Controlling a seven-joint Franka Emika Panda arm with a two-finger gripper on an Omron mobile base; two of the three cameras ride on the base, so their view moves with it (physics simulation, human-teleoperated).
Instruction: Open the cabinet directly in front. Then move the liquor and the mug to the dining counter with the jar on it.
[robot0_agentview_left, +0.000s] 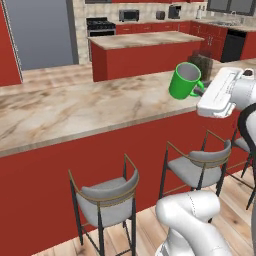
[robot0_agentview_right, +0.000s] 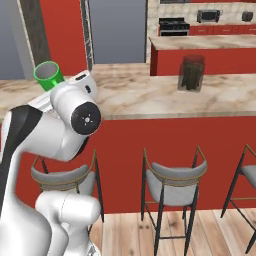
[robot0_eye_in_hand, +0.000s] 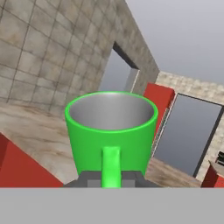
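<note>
Where the left base view looks across the dining counter, the mug hangs in the air above its right part, tilted with its mouth up and toward the arm, its handle clamped in the gripper; the jar stands on the counter just behind, and 3 stools line the red front. Seen from the right base view, the mug sits above the arm's wrist over the counter's left end, well apart from the jar. Along the hand view, the mug faces the camera, its handle pinched between the 2 fingers, counter below.
</note>
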